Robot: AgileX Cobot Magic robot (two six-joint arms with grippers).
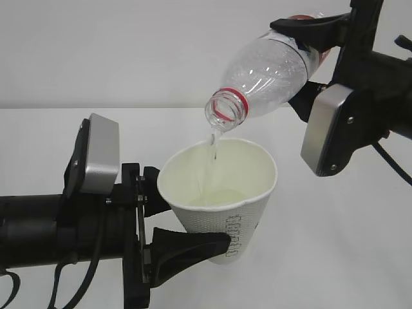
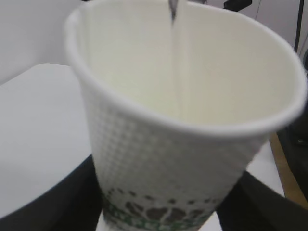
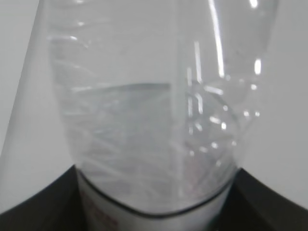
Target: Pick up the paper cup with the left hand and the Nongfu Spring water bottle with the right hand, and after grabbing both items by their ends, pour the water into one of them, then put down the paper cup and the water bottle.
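left hand (image 1: 193,248) is clamped round the paper cup (image 1: 222,206) base while the right hand (image 1: 302,61), above the cup, grips the tilted Nongfu Spring water bottle (image 1: 264,71), so any wobble and the thin stream of water (image 1: 214,145) misses the rim.

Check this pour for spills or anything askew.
Nothing stands out. The water falls from the tilted bottle in the right hand straight into the paper cup, held level by the left hand. No spill shows on the table.
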